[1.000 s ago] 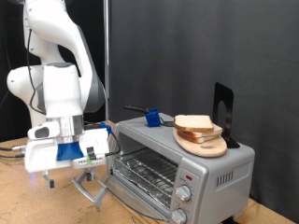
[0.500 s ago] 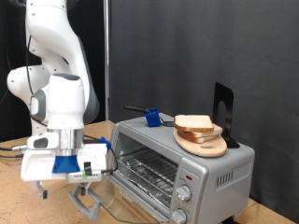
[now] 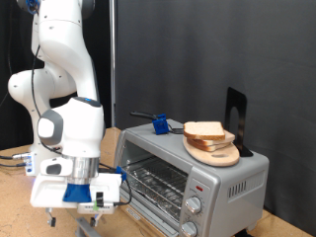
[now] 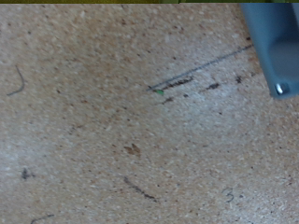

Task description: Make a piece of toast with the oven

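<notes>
**Friend:** How far along is the toast?

**Me:** Not far, I think. My hand is low at the exterior view's left, down by the surface. My jaws hang near the bottom edge there, so you can see them. They are open. I see nothing in them.

**Friend:** What does your wrist view show?

**Me:** Just the speckled surface with dark scratches, and a blue-grey corner at the edge. I cannot tell what that is.

**Friend:** And the oven?

**Me:** The oven sits just to the right of my hand. I can see its wire rack, and no bread lies on it. The door is open.

**Friend:** So where is the bread?

**Me:** Two slices of bread are up on the oven's roof, on a round wood board. They are well apart from me.

**Friend:** Anything in the way?

**Me:** A little blue thing sits on the roof to the left of the bread. A dark stand is at its right. A tall pole is behind.
</notes>
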### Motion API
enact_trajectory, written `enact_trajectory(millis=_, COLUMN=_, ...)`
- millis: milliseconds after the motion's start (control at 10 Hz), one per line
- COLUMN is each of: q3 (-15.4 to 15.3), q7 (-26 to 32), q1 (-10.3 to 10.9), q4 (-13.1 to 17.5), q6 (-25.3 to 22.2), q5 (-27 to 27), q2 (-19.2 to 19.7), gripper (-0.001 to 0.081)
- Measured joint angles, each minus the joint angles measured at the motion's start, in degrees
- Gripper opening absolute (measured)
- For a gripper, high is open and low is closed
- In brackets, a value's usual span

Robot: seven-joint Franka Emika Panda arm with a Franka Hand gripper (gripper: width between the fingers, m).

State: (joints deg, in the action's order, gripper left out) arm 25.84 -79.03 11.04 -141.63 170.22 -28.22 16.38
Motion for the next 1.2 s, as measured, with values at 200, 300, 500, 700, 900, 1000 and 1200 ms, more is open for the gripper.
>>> enact_trajectory(millis=200, q3=-1.8, q7=0.9, q1=-0.9, q4=0.2, q6=1.7, q5=1.3, q2=1.0, gripper=0.0688)
enact_trajectory(millis=300, q3=-4.9, q7=3.9, q1=-3.5, q4=0.2, q6=2.7, q5=3.9, q2=1.0, gripper=0.0688)
enact_trajectory(millis=500, q3=-17.1, q7=16.6, q1=-14.3, q4=-0.4, q6=3.7, q5=14.0, q2=-0.1, gripper=0.0688)
enact_trajectory(millis=700, q3=-27.5, q7=29.8, q1=-24.2, q4=-1.8, q6=1.9, q5=24.2, q2=-3.4, gripper=0.0688)
enact_trajectory(millis=900, q3=-34.4, q7=42.1, q1=-30.4, q4=-2.7, q6=-2.4, q5=35.8, q2=-7.4, gripper=0.0688)
enact_trajectory(millis=1000, q3=-36.3, q7=48.5, q1=-32.1, q4=-2.7, q6=-5.4, q5=41.9, q2=-9.5, gripper=0.0688)
enact_trajectory(millis=1200, q3=-37.2, q7=51.2, q1=-33.0, q4=-3.2, q6=-7.9, q5=44.4, q2=-11.7, gripper=0.0688)
